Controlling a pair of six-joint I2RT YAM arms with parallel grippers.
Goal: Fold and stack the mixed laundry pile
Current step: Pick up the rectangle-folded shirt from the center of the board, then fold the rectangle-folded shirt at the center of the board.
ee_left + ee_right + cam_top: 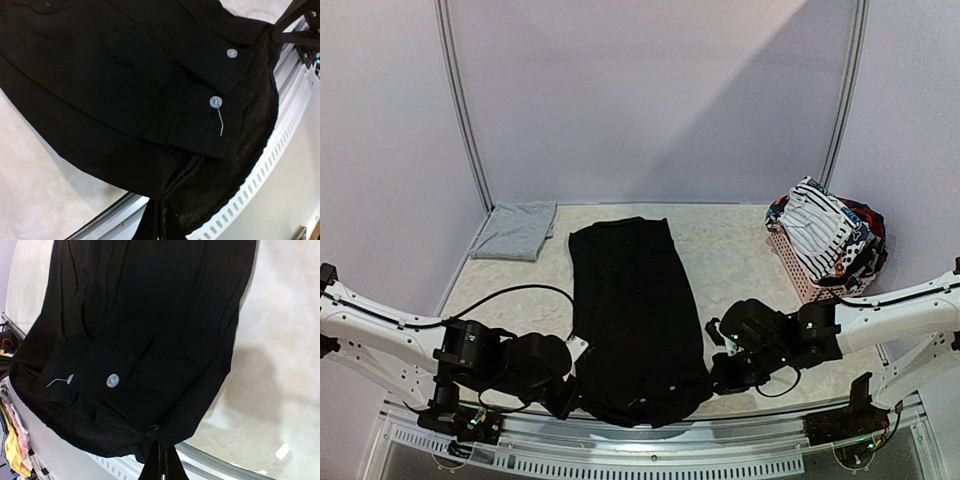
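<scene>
Gripping the black shirt (635, 310) at both near corners: the left pincer (564, 396) is closed tight on the fabric of the corner on its side, and the right pincer (722, 376) is closed tight on the opposite corner. Each wrist view shows cloth gathered into the closed grip. From above, each wrist housing partly covers its own grip point.

The garment lies on the table (740, 250) with its near end lifted, spread between the two pincers and running away from them toward the far wall. Its near edge overlaps the perforated rail (260, 175) beside the pincers. Two pale buttons (215, 101) sit on the sleeve cuffs just ahead of the left pincer, with a loose thread (220, 124) trailing from one.

Well beyond the left pincer, toward the far corner on its outer side, lies a folded grey garment (516, 230), apart from the shirt. Beyond the right pincer, on its outer side, stands the pink basket (798, 272), heaped with the rest of the laundry pile (855, 245), a black-and-white striped piece (818, 232) uppermost
</scene>
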